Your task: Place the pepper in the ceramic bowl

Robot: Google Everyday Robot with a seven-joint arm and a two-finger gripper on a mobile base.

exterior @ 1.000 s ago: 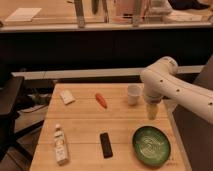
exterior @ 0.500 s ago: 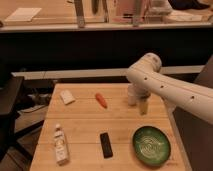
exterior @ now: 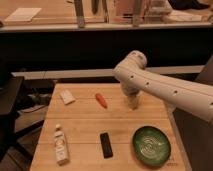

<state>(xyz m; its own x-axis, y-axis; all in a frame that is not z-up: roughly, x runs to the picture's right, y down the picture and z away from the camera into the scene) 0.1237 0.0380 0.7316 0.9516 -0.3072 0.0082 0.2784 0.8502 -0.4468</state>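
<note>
Item: small orange-red tapered pepper (exterior: 101,100). It lies flat on the pale wooden slatted table (exterior: 85,125), toward the back and a little left of centre, with its long axis on a diagonal and nothing touching it.

Handling, as I judge it: light, firm rather than squashy, with a smooth skin that could slip. The rounded body may roll if I nudge it from one side. I would take hold across the thicker middle, with the fingers square to its length, since the narrow tip gives little to grip.

Tool: two-finger gripper (exterior: 132,101) on the white arm. It hangs well above the table just right of the pepper, fingers apart and holding nothing.

Destination: round shallow dark-green glazed ceramic bowl (exterior: 151,146) with a pale swirl inside. It sits at the front right, well apart from the pepper, and looks wide and low, so it should be an easy target to drop into.

Other stock:
- A black rectangular remote (exterior: 106,145) lies between the pepper and the table's front edge.
- A small white bottle (exterior: 60,145) lies at the front left.
- A white folded pad (exterior: 67,97) lies at the back left.
</note>
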